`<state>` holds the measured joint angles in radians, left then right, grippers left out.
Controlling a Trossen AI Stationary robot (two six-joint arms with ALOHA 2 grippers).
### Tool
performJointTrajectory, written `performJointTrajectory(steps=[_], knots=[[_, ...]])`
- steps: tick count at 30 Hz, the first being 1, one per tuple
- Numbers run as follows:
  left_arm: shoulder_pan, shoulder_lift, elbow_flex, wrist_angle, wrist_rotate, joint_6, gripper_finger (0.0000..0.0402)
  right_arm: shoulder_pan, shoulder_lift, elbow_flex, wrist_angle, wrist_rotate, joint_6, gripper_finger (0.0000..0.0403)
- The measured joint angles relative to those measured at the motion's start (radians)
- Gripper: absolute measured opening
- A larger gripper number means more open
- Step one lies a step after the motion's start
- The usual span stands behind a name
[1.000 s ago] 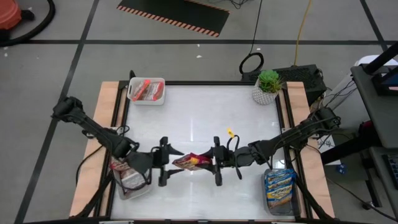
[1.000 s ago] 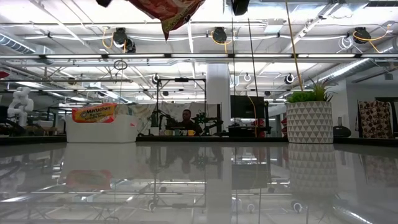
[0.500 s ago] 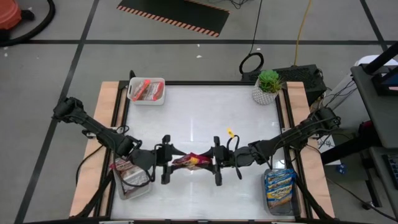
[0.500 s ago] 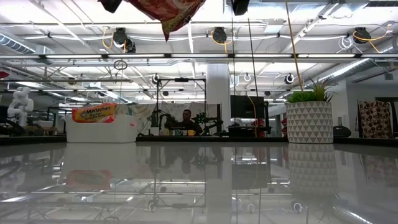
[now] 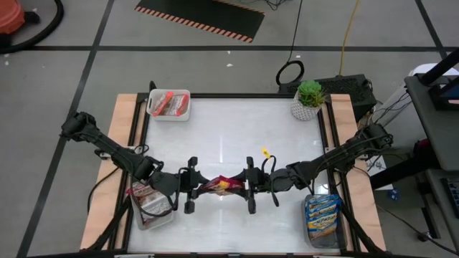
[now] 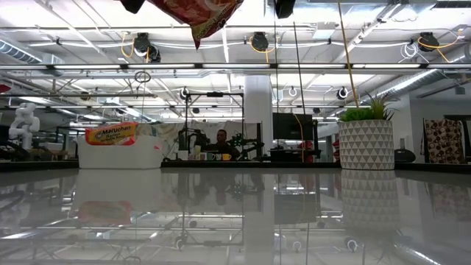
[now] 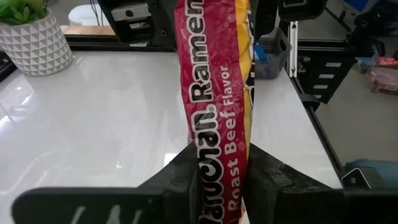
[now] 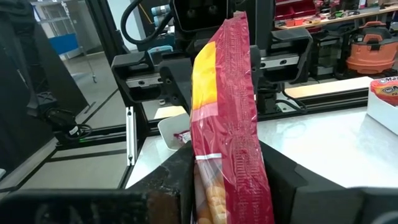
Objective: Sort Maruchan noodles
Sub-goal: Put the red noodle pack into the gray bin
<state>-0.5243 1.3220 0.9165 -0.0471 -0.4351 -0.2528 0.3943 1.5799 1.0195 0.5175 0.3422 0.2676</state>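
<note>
A dark red Maruchan noodles packet (image 5: 221, 186) hangs in the air over the table's near middle, between my two grippers. My left gripper (image 5: 203, 188) comes at it from the table's left, my right gripper (image 5: 242, 188) from the right, and both are shut on it. In the low view its lower corner (image 6: 197, 20) shows at the top, high above the tabletop. More packets lie in three bins: orange-red ones at the far left (image 5: 169, 104), dark red ones at the near left (image 5: 149, 204), and blue ones at the near right (image 5: 323, 215). My left gripper pinches the packet's left end (image 7: 217, 177) between its two fingers (image 7: 183, 180), one on each flat face. The fingers come nearly level from the table's left, along the packet. The packet is lifted clear and stands on edge. My right gripper pinches the packet's right end (image 8: 227, 180) between its two fingers (image 8: 177, 183), one on each flat face. The fingers come level from the table's right, along the packet. The packet is clear of the table, and the wrapper is creased at the hold.
A potted plant (image 5: 308, 100) in a white patterned pot stands at the table's far right corner. The white tabletop (image 5: 237, 136) between the bins lies bare under the arms. A person sits in the room far behind the table (image 6: 221, 140).
My left gripper has shut on the packet's left end, its fingers drawing together from a wide gap. The packet has stayed in the air where it was.
</note>
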Motion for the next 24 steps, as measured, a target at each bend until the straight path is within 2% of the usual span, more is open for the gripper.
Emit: performJointTrajectory(steps=[20,24], knots=[[-0.013,-0.009,0.000,-0.003,0.004,0.039,0.0081,0.001,-0.001,0.000,0.008,0.040,0.035,0.0134],[-0.015,-0.028,0.000,-0.028,0.013,0.038,0.0081,0.005,-0.006,0.000,0.000,0.050,0.041,0.0157]])
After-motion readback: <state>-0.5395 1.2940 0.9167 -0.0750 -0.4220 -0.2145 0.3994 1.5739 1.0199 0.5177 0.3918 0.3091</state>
